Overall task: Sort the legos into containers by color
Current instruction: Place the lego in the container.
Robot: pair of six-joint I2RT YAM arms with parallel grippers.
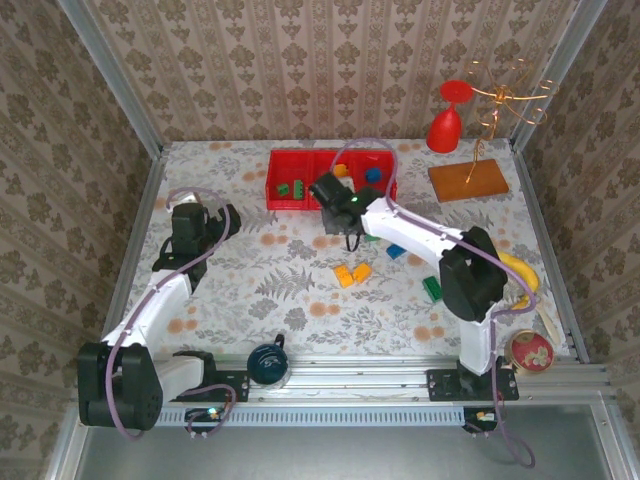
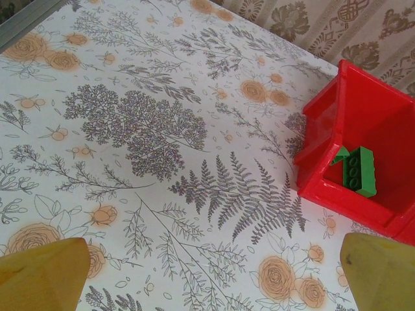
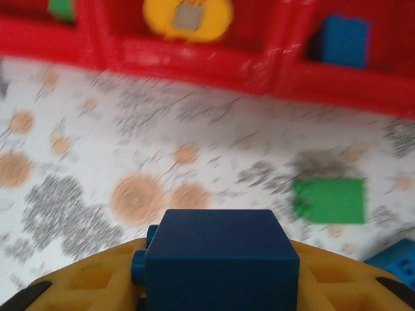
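The dark blue lego (image 3: 220,256) is pinched tight in the right gripper (image 3: 220,288), with yellow fingers (image 3: 78,285) on both sides of it. It is up off the table.

Just ahead of this hand is the red tray (image 3: 194,55), which has three boxes in a row. The box straight ahead of the hand has an orange-yellow thing (image 3: 188,18) in it, too blurry to tell what. The box ahead and to the right has a blue lego (image 3: 343,40) in it. The box ahead and to the left shows a bit of the green legos (image 3: 61,8).

Between the hand and the tray, a little to the right, a flat green lego (image 3: 327,201) lies on the table. Close by the hand's right side is the corner of a light blue lego (image 3: 399,259).

From above, some orange-yellow legos (image 1: 352,273) lie together behind the hand, on the robot's side. Another green lego (image 1: 432,288) lies behind and to the right of it. The banana (image 1: 520,275) is farther right, beside the arm.

The left gripper (image 2: 211,278) is wide open and holds nothing. It hangs over the flowery table (image 2: 130,129). The tray's end box, with the green legos inside, is ahead of it and to its right.
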